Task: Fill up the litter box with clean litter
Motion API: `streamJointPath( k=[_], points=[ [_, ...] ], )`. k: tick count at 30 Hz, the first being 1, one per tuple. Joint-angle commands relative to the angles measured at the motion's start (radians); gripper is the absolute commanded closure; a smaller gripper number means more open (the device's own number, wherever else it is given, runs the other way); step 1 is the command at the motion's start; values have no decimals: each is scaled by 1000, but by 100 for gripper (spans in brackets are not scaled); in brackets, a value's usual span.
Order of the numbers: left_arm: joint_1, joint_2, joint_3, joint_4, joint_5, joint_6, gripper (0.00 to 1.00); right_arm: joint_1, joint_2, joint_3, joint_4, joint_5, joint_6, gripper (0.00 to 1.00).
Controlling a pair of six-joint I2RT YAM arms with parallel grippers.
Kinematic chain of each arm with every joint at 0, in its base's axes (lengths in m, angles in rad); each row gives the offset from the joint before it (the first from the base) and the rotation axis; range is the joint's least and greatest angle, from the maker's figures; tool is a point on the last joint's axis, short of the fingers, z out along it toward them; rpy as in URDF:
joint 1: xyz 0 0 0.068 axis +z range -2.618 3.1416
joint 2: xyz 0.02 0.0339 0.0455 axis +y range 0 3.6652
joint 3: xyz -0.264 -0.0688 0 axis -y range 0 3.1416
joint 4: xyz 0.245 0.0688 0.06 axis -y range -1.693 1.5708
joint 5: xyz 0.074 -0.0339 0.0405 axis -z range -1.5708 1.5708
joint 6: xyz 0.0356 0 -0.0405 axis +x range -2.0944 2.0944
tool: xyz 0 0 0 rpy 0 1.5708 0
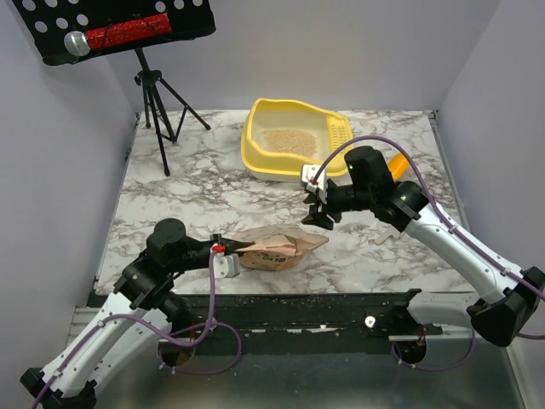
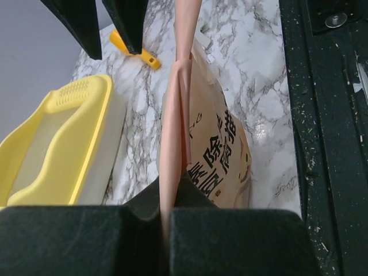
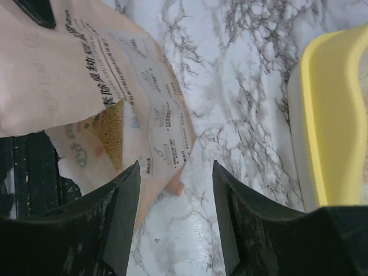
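The litter box (image 1: pixel 272 173) sat at twelve o'clock on the marble bench (image 1: pixel 170 196). A shallow bed of clean litter (image 1: pixel 289 141) lay in its floor, so by the look of it the filling was only partly done. The litter bag (image 1: pixel 277 250) stood upright at six o'clock, near the front edge and well apart from the box. The left tool (image 2: pixel 165 218) was clamped on one thin edge of the bag. The right tool (image 3: pixel 175 172) hovered above the bench at one o'clock of the bag, its jaws apart and holding nothing. An orange scoop (image 1: pixel 397 164) rested at three o'clock of the box.

The main hazard was that single pinch on slick plastic. If the bag were lifted by it, the weight of the granules might pull the film out of the jaws. With the bag so far from the box, any tilt before its mouth cleared the yellow rim would likely spill litter across the bench. A right-hand grasp that caught only loose film could also tear it or let it fold.
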Motion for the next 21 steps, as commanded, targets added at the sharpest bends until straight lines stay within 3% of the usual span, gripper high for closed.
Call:
streamJointPath(
  k=[1, 7, 10, 15, 21],
  points=[
    [-21, -49, -2, 156, 49, -16, 100, 38, 10, 10, -57, -59, -43, 39],
    [-46, -89, -33, 184, 0, -22, 100, 96, 5, -17, -48, -49, -58, 38],
    [-52, -86, -33, 182, -3, -22, 100, 120, 7, -34, -39, -75, -53, 48],
    [-58, -92, -35, 187, -13, -22, 100, 150, 48, -36, -57, -72, -49, 75],
    [-61, -97, -33, 188, -36, -26, 100, 164, 81, -71, -34, -94, -30, 87]
  ],
)
